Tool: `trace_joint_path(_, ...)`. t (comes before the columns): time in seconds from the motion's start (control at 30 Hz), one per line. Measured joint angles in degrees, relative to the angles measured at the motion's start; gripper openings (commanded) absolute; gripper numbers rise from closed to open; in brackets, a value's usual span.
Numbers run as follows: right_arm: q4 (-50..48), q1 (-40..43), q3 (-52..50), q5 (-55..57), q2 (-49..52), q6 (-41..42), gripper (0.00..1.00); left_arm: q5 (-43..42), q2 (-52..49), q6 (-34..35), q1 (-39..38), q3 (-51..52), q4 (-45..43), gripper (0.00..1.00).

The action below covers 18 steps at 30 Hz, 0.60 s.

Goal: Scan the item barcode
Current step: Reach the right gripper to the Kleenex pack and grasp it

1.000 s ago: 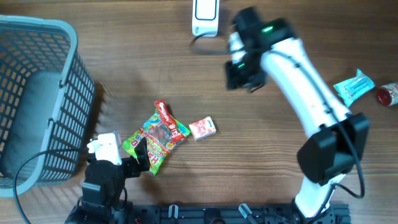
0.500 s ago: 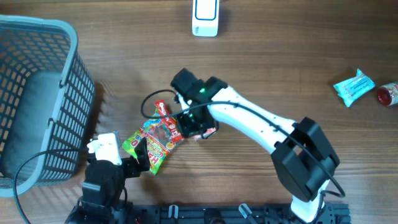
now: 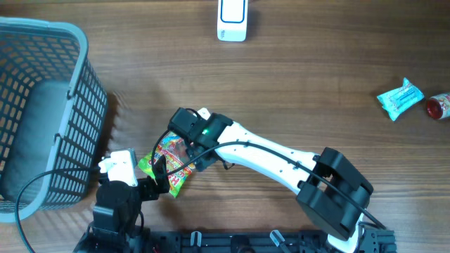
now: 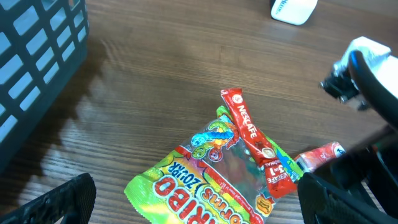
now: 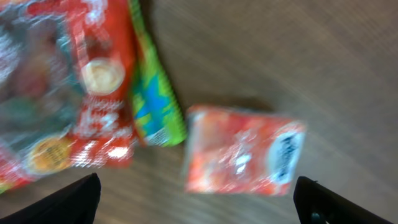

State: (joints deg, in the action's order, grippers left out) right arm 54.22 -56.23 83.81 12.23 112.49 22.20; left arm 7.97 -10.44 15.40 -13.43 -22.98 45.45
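A green and red gummy bag (image 4: 205,183) lies on the wood table with a red Nescafe stick (image 4: 256,144) across it and a small red packet (image 4: 318,155) at its right. My left gripper (image 4: 199,208) hovers open just in front of the bag, touching nothing. My right gripper (image 5: 202,205) is open above the table. The small red packet (image 5: 242,152) lies just ahead of its fingertips, and the red stick (image 5: 99,81) to the left. In the overhead view the right arm (image 3: 193,133) covers the small packet and part of the bag (image 3: 167,160). The white scanner (image 3: 233,20) sits at the far edge.
A tall grey basket (image 3: 42,105) stands at the left, close to the left arm. A light blue packet (image 3: 399,98) and a red can (image 3: 439,106) lie at the far right. Bare wood stretches between the scanner and the packets.
The right arm has swung from beside the scanner down and left, and now hangs over the gummy bag and small red packet. The left arm and the items have not moved.
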Motion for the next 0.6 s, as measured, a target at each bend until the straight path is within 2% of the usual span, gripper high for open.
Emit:
trace_joint_path(0.17, -2.32, 1.62, -2.27, 3.69, 0.0, -2.05, 1.0, 0.0, 0.0, 0.0, 0.0, 0.0, 0.0, 1.0)
trace_joint_path(0.47, -2.32, 3.17, -3.17, 1.73, 0.0, -2.19, 1.0, 0.0, 0.0, 0.0, 0.02, 0.0, 0.0, 1.0)
trace_joint_path(0.6, -2.43, 3.15, -3.17, 1.29, 0.0, -2.16, 0.95, 0.0, 0.0, 0.0, 0.0, 0.0, 0.0, 1.0)
